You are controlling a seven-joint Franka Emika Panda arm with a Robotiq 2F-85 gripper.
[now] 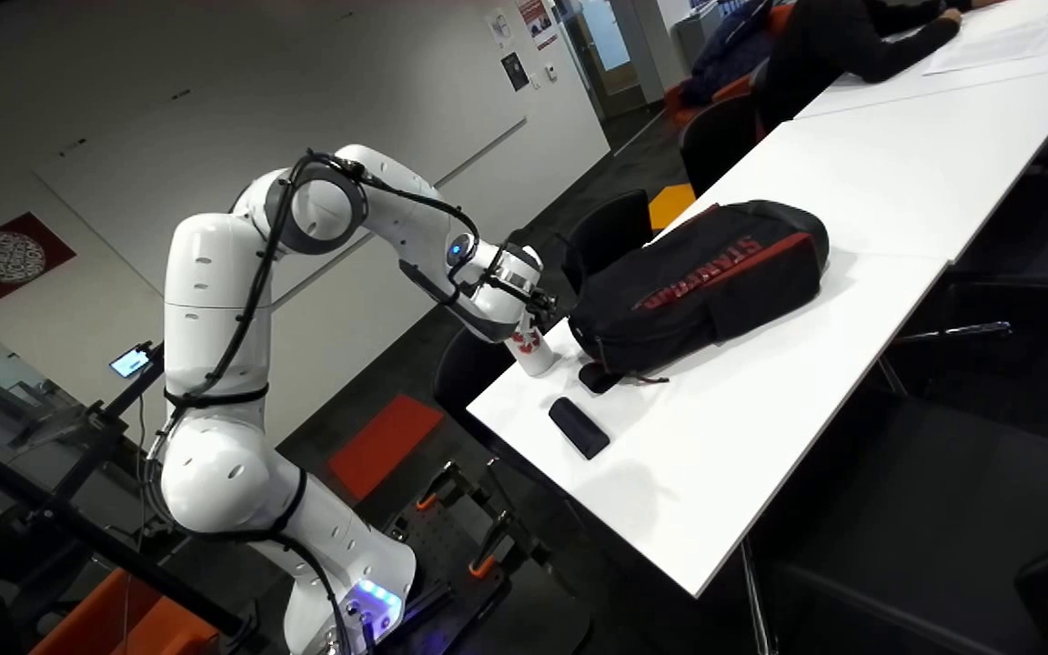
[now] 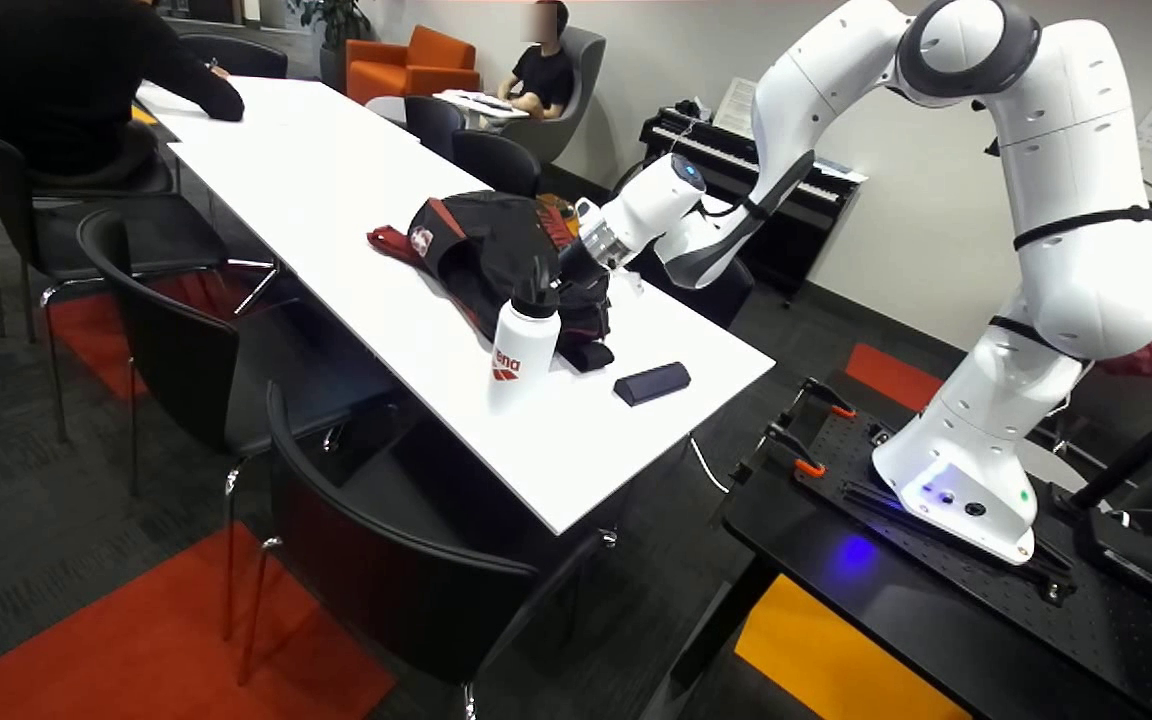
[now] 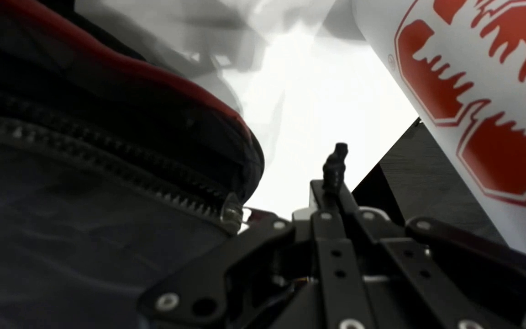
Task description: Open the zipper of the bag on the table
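Observation:
The black bag (image 1: 715, 282) with red lettering lies on the white table (image 1: 906, 173); both also show in an exterior view, the bag (image 2: 501, 235) and the table (image 2: 326, 190). In the wrist view the bag's zipper (image 3: 85, 155) runs along the left, its tooth rows parted. Its metal slider (image 3: 232, 213) sits at the bag's end, with a reddish pull partly hidden behind the gripper. My gripper (image 3: 334, 187) is right of the slider, apart from it, fingers together. A black knobby piece stands at the fingertips; I cannot tell whether it is clamped or fixed there.
A white bottle (image 3: 468, 109) with red print stands close to the gripper's right, also in both exterior views (image 1: 531, 353) (image 2: 523, 350). A dark case (image 1: 579, 428) lies near the table's end. Chairs (image 2: 176, 340) line the table. A person (image 2: 76, 90) sits farther along.

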